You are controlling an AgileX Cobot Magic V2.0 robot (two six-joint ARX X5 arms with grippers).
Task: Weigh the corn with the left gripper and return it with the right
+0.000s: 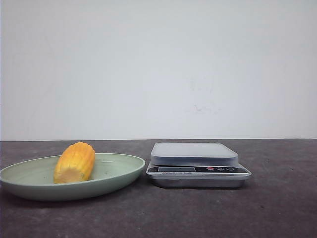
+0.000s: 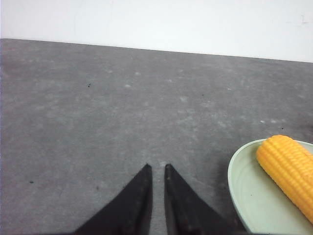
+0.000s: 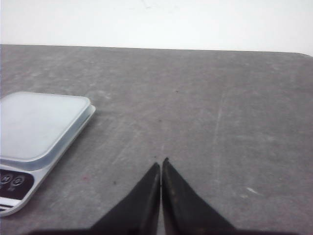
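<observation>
Nothing is lifted yet: the corn (image 1: 75, 162) lies in the green plate (image 1: 119, 174), at nine o'clock from the scale (image 1: 197, 164). The left gripper (image 2: 157, 169) hovers over bare tabletop (image 2: 98, 112), jaws narrow, nearly together; the right gripper (image 3: 161, 164) has its jaws closed, empty. Next, I'd judge, the left jaws must widen and swing toward the cob.

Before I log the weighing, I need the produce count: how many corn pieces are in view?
1. The corn lies on its side in the green plate, left of the scale, whose platform is bare. Neither gripper holds any; nothing seems hidden.
</observation>
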